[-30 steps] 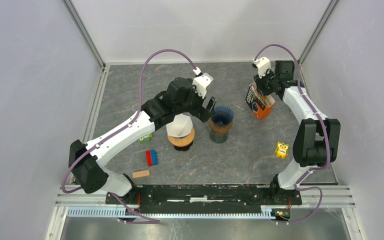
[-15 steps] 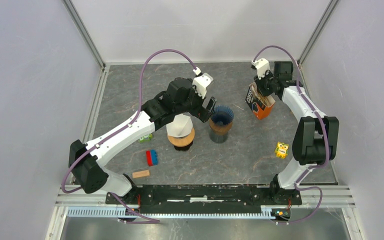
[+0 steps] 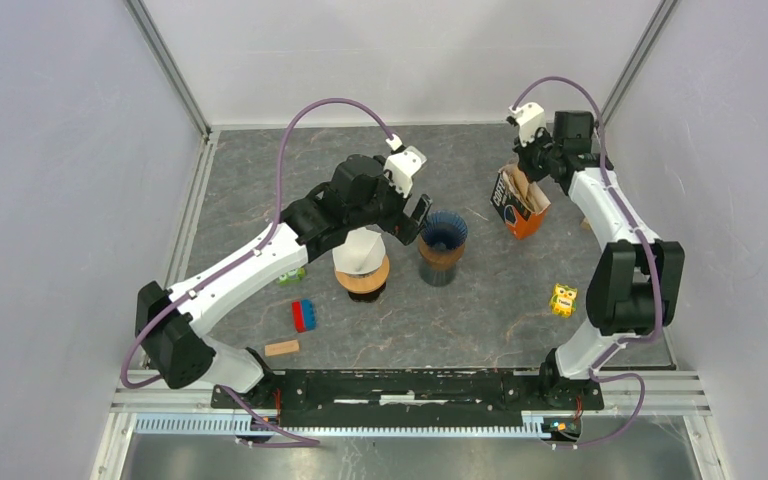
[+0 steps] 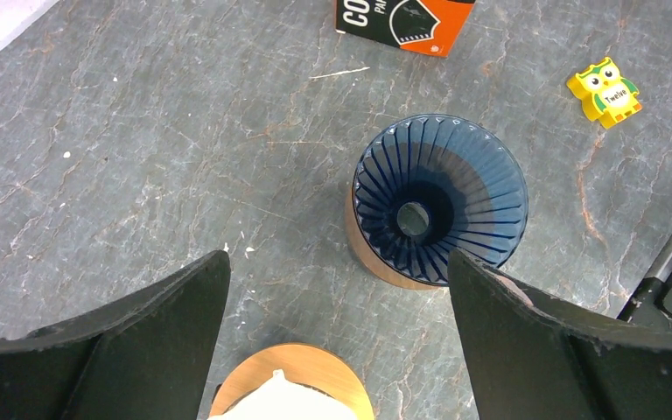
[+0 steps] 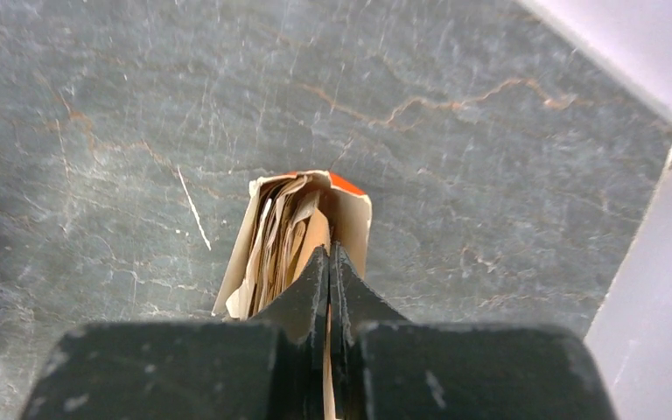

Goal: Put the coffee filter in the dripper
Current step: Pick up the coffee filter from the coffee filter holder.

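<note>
The surface [image 3: 260, 170] is grey, veined stone, enclosed by plain pale walls [image 3: 400, 50] with metal rails in the corners. A yellow owl toy [image 3: 562, 299] and a red-and-blue block [image 3: 303, 315] lie on it, well apart.

At the far right, the right claw [image 5: 331, 258] is pressed closed on a brown coffee filter [image 5: 314, 236] at the mouth of the orange filter box [image 5: 350, 197], among the other sheets. The blue ribbed dripper [image 4: 437, 197] stands on its wooden base mid-surface, well left of that box. The left claw [image 4: 337, 262] hangs spread wide and holding nothing, just beside the dripper and above a white cone on a wooden stand [image 3: 362, 262].
</note>
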Controlling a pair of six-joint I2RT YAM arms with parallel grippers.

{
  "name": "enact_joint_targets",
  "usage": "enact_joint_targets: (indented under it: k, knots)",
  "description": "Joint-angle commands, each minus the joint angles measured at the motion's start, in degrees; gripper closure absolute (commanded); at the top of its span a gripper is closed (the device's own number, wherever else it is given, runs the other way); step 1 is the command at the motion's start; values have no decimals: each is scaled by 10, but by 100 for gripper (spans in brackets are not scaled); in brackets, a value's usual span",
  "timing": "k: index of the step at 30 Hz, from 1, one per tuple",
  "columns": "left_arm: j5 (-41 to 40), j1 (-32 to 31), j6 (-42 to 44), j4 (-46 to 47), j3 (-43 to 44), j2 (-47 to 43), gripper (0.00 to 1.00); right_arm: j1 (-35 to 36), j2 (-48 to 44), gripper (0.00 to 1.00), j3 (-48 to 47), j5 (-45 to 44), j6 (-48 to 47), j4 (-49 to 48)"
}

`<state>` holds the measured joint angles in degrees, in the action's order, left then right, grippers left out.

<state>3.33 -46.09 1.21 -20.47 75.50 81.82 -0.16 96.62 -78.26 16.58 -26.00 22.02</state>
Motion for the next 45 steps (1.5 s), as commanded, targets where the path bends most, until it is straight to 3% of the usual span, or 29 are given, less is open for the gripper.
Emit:
enact_joint_targets:
  k: [1,9,16,27,33,41,45]
  knots:
    - [-3,1,31,25,-3,-29,0,-2,-52,100,-40,19,15,3]
    - [-22,1,47,22,6,-34,0,-17,-105,100,-47,39,10,43]
    - [9,1,86,1,41,-36,0,-27,-175,100,-63,67,-38,112]
    - [155,0,211,-126,176,-17,0,-2,-266,100,-88,354,-123,218]
    - [215,-5,234,-163,238,13,0,96,-319,100,-23,412,-106,164]
    - [238,-34,292,-207,240,31,2,119,-349,100,29,487,-25,64]
    - [237,-42,309,-206,237,47,11,122,-354,100,51,511,0,39]
